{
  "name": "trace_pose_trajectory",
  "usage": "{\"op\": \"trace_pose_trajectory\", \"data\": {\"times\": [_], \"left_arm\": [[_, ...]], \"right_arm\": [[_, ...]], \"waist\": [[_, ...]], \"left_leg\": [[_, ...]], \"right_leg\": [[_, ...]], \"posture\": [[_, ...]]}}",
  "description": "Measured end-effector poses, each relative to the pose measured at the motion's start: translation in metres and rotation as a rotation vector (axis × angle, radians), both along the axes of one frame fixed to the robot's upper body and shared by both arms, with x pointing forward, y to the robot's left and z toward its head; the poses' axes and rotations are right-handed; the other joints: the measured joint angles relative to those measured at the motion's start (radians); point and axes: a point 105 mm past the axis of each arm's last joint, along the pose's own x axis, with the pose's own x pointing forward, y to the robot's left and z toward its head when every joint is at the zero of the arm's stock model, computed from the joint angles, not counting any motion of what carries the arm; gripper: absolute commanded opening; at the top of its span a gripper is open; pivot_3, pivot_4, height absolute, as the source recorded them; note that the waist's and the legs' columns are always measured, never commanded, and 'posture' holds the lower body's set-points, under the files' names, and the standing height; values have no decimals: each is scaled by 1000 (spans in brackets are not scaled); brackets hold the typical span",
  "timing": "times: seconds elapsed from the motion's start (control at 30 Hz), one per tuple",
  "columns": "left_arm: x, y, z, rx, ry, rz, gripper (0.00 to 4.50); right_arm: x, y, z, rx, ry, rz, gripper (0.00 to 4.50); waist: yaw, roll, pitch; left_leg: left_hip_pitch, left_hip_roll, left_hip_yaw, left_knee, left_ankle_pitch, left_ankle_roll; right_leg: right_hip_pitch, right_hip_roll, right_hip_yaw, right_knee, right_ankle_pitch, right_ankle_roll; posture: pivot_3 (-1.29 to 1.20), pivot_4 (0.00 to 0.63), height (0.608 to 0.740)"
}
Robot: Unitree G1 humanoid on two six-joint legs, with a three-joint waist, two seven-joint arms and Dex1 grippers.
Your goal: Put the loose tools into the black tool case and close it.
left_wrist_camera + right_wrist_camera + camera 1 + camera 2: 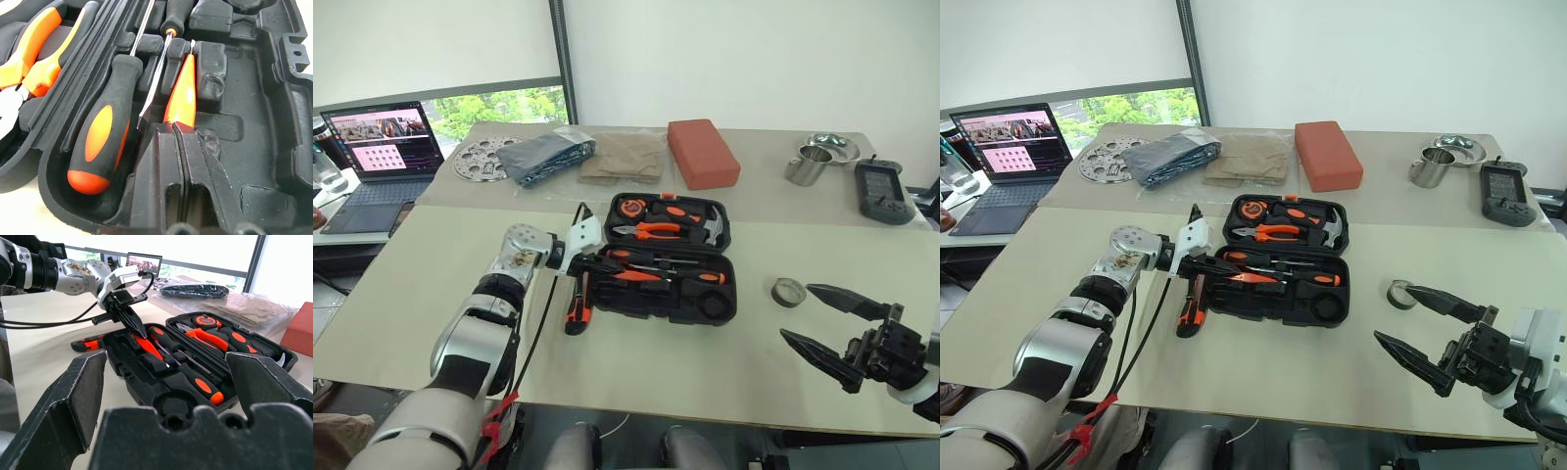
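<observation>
The right hand [830, 323] sits nearest the camera, low in the right of the head view, its two black fingers spread wide and holding nothing. The table [431, 284] fills most of the frame, and at its centre lies the black tool case [666, 257], both halves open flat. The upper half already carries the pliers [646, 231] and the hammer [710, 227], which are no part of the job.

The left hand [592, 264] reaches in from the left of the frame to the near half of the case. Its fingers are pinched together on the slim orange screwdriver [180, 95], which rests in or just above its slot beside a thicker black-and-orange screwdriver [100, 142] already seated. A third screwdriver [690, 278] lies further right in the same half. So I judge the screwdrivers nearly finished, with this one not yet released.

Two loose tools remain outside. The utility knife [576, 307] lies on the table just beside the case's left edge, below the left hand. The small grey tape roll [789, 292] stands right of the case, near the right hand's upper finger. A round recess at the lower right corner of the case looks meant for it. The lid is not yet shut, so roughly half the work is left.
</observation>
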Motion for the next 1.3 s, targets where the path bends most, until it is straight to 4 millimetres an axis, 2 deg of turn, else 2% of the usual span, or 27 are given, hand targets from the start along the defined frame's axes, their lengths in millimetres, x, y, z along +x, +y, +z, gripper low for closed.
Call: {"op": "trace_pose_trajectory", "data": {"times": [0.47,0.6,0.93,1.03,1.2,1.27,1.3], "left_arm": [[-4,-11,-5,38,-18,-50,71],[-3,-11,-6,51,-25,-48,71],[-2,-8,-3,11,-9,-21,71],[0,-4,7,-71,-11,10,71],[4,17,47,-233,-83,114,71],[-1,24,54,-300,-87,174,71],[-5,29,54,-328,-79,216,565]], "right_arm": [[-5,-4,-3,-10,14,-8,4500],[-7,-5,-3,-16,8,-2,4500],[-5,-8,-3,-12,0,2,4500],[-4,-8,-1,-12,-9,6,4500],[-1,-6,0,-14,-18,22,4500],[1,-5,0,-10,-17,31,4500],[3,-3,0,-7,-22,42,4500]], "waist": [[-1,0,-1],[-2,0,-2],[-3,-1,-2],[-4,-1,-2],[-5,0,-2],[-6,0,-3],[-7,2,-3]], "left_leg": [[1,0,0,0,0,0],[2,0,0,0,0,0],[3,0,0,0,0,0],[2,0,0,0,0,0],[3,2,-3,0,0,0],[3,2,-5,0,0,0],[4,3,-5,0,0,0]], "right_leg": [[1,0,0,0,0,0],[2,0,0,0,-4,6],[0,0,1,5,-4,7],[-1,0,1,6,-4,7],[-1,0,2,7,-4,6],[0,-1,2,7,-2,4],[0,-1,2,8,-2,3]], "posture": [[0,150,740],[0,150,740],[0,150,740],[0,150,740],[0,150,740],[0,150,740],[0,150,740]]}}
